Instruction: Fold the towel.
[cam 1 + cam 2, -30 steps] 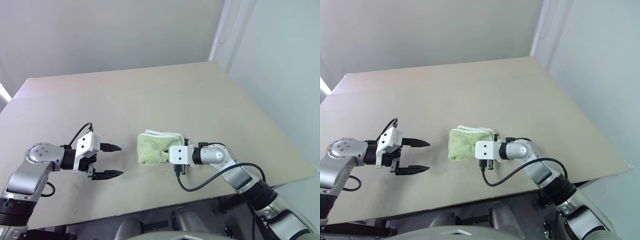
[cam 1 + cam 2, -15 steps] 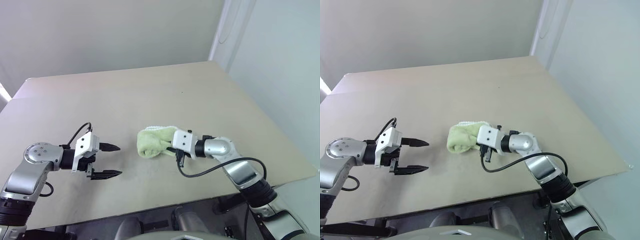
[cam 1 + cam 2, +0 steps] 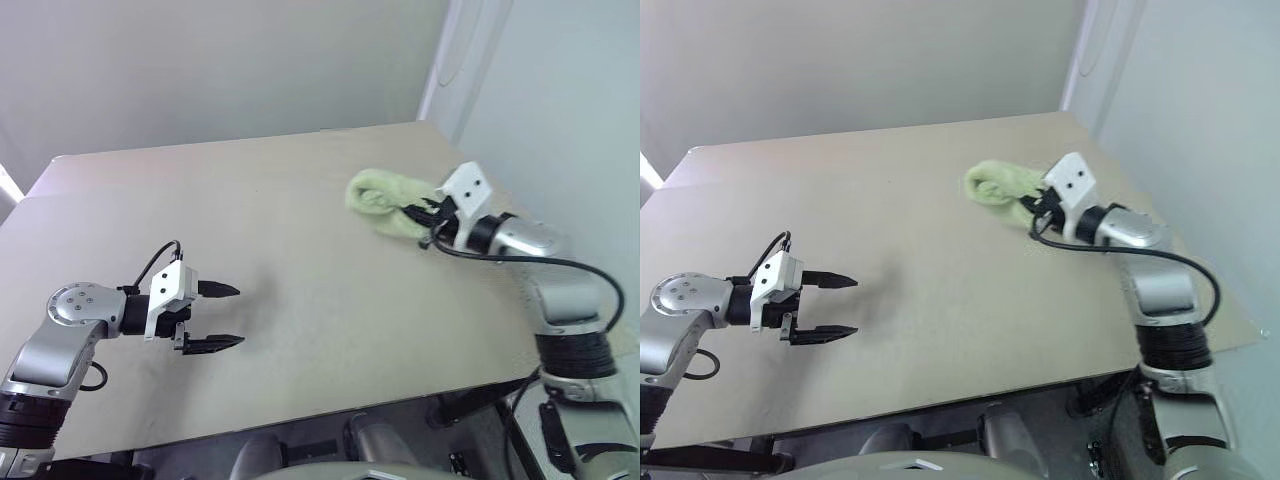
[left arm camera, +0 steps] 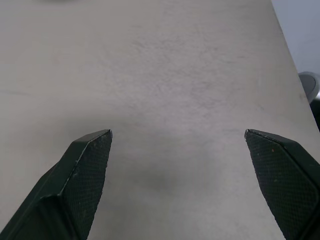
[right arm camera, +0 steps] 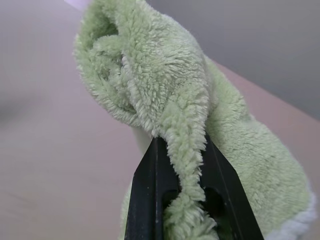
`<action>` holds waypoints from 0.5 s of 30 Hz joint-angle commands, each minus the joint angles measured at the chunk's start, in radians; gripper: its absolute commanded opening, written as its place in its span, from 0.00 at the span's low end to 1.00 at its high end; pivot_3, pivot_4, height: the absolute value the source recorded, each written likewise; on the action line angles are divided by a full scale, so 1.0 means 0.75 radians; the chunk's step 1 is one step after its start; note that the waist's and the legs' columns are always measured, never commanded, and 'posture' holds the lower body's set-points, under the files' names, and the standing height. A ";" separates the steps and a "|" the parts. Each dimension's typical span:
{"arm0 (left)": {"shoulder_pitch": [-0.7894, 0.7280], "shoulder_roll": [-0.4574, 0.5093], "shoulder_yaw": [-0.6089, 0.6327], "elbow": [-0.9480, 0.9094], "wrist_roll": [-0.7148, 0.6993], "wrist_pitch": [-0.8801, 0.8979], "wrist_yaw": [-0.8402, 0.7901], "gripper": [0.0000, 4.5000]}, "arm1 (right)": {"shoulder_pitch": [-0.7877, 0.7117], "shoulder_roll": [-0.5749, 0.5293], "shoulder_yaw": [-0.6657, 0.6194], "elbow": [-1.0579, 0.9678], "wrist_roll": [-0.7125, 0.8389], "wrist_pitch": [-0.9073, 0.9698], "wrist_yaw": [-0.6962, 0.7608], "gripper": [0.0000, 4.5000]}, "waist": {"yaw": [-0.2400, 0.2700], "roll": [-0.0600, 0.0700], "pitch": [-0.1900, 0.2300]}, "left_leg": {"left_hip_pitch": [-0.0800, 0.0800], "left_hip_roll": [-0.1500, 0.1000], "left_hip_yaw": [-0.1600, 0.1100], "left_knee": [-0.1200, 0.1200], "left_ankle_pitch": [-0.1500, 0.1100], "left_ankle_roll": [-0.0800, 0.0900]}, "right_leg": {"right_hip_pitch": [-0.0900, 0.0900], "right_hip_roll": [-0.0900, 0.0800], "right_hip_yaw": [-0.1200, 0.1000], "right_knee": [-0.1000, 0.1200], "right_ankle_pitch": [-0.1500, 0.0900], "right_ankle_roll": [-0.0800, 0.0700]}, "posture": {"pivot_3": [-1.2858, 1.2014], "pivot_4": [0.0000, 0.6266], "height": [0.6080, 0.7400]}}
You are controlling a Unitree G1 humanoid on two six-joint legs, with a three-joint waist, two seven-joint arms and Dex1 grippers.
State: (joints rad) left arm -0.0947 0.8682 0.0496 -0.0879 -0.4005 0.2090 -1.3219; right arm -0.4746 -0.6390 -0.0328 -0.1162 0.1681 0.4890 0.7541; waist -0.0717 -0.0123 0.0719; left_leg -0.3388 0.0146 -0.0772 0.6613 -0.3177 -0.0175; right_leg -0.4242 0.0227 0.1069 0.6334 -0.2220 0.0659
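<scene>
One pinch only: the right hand (image 3: pixel 1037 203) is clamped on the bunched towel (image 3: pixel 992 186), held above the tabletop (image 3: pixel 300 230); cloth may slip free. Left hand (image 3: pixel 222 317) gapes wide, empty.

Your L arm low w/ jaws apart, R arm raised w/ jaws shut.
Your left gripper (image 3: pixel 226 317) hangs just over the table, fingers wide apart, pointing to the right side. Your right gripper (image 3: pixel 412 211) is up in the air on the far right, fingers (image 5: pixel 150 195) pinched on a fold of the towel (image 3: pixel 383 200).
</scene>
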 commanded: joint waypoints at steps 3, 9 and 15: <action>-0.037 0.008 0.012 0.001 0.005 -0.029 0.003 1.00 | 0.104 -0.028 0.094 0.015 -0.082 -0.117 0.019 0.01 | -0.003 0.000 0.000 | 0.000 0.001 0.000 -0.001 0.000 0.000 | 0.000 0.001 0.000 0.000 0.000 0.000 | 0.52 0.00 1.00; -0.041 0.010 0.013 0.003 0.006 -0.040 0.000 1.00 | 0.233 0.017 0.231 0.055 -0.189 -0.200 -0.028 0.01 | 0.000 0.000 0.000 | 0.000 0.000 0.002 0.000 0.000 0.000 | 0.000 0.001 0.002 0.000 0.000 0.000 | 0.52 0.00 1.00; -0.033 0.021 0.017 -0.006 0.006 -0.038 -0.005 1.00 | 0.310 -0.025 0.276 0.005 -0.191 -0.177 0.054 0.01 | 0.002 0.000 0.000 | 0.000 0.000 0.002 0.000 0.000 0.000 | 0.000 0.001 0.002 0.000 0.000 0.000 | 0.52 0.00 1.00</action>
State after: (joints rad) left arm -0.1123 0.8685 0.0490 -0.0803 -0.3961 0.1888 -1.3251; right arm -0.2477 -0.6426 0.1720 -0.0713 0.0224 0.3641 0.7712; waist -0.0705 -0.0123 0.0718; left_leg -0.3386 0.0149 -0.0759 0.6616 -0.3177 -0.0175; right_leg -0.4243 0.0231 0.1082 0.6337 -0.2219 0.0662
